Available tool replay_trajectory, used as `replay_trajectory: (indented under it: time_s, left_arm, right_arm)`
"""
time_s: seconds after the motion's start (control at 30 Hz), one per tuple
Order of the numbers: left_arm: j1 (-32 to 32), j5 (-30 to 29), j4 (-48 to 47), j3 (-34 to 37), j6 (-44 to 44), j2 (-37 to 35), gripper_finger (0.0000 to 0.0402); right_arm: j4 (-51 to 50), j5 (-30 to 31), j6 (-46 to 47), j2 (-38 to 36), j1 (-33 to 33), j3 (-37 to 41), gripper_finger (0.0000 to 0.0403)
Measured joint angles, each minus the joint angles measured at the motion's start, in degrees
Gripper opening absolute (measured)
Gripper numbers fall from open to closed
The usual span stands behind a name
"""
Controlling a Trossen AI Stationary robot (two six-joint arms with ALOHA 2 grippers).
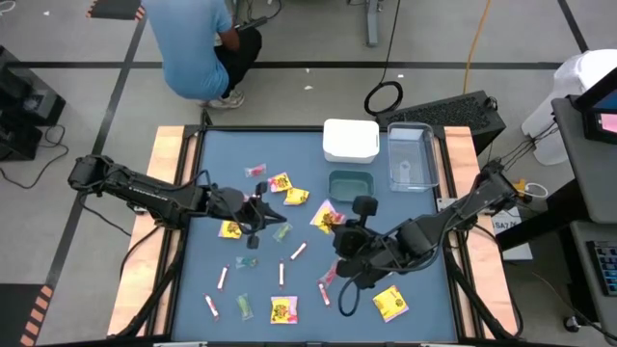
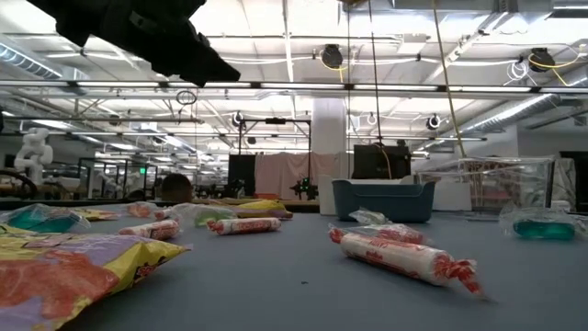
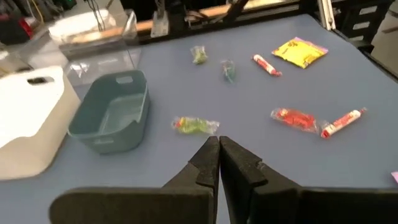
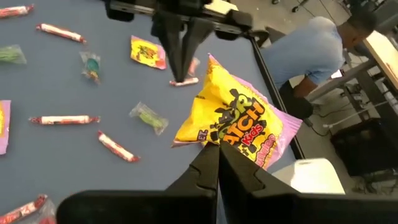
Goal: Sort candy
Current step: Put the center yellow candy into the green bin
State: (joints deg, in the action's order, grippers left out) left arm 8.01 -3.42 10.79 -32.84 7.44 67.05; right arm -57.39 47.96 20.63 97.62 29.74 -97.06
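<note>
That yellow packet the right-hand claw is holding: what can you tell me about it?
The yellow packet is a crinkly, glossy bag with dark and red cartoon lettering and pink edges. The right gripper is shut on its lower edge, so it stands tilted above the blue table, puffed and creased. In the high view it sits near the table's middle, just short of the teal bin. Nothing but the fingers seems to touch it.

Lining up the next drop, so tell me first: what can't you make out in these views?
1. High view: inside of the white container, hidden by its own top.
2. Right wrist view: the yellow packet in the right gripper blocks the table behind it.
3. Low view: a dark arm, cut by the top edge; its upper part is out of frame.
</note>
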Motion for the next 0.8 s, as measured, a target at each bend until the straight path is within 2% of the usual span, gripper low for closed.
replay_trajectory:
  time_s: [0.1,0.23,0.4,0.57,0.67,0.8]
  left_arm:
    - [-0.11,0.0,-1.81,0.0,-3.64,0.02,0.002]
    - [-0.02,0.08,-2.49,-0.02,-4.15,0.02,0.002]
    - [1.15,0.66,-2.94,-0.02,-6.49,0.02,0.002]
    - [2.4,0.64,-4.47,-0.02,-8.68,0.02,0.002]
    - [3.64,0.64,-4.63,-0.02,-8.81,0.02,0.002]
    - [5.21,0.66,-4.66,-0.02,-10.1,-0.04,0.002]
  right_arm:
    - [-6.77,-0.14,4.54,0.0,0.0,-3.03,0.0]
    - [-15.69,-0.28,11.93,0.0,0.0,-5.33,0.0]
    - [-20.79,-0.68,21.73,0.0,0.0,-5.41,0.0]
    - [-16.82,-1.01,34.95,0.0,0.7,-5.26,0.0]
    - [-10.6,-0.04,35.68,0.0,1.93,-5.26,0.0]
    - [-2.99,-0.86,32.0,0.0,3.03,-5.26,0.0]
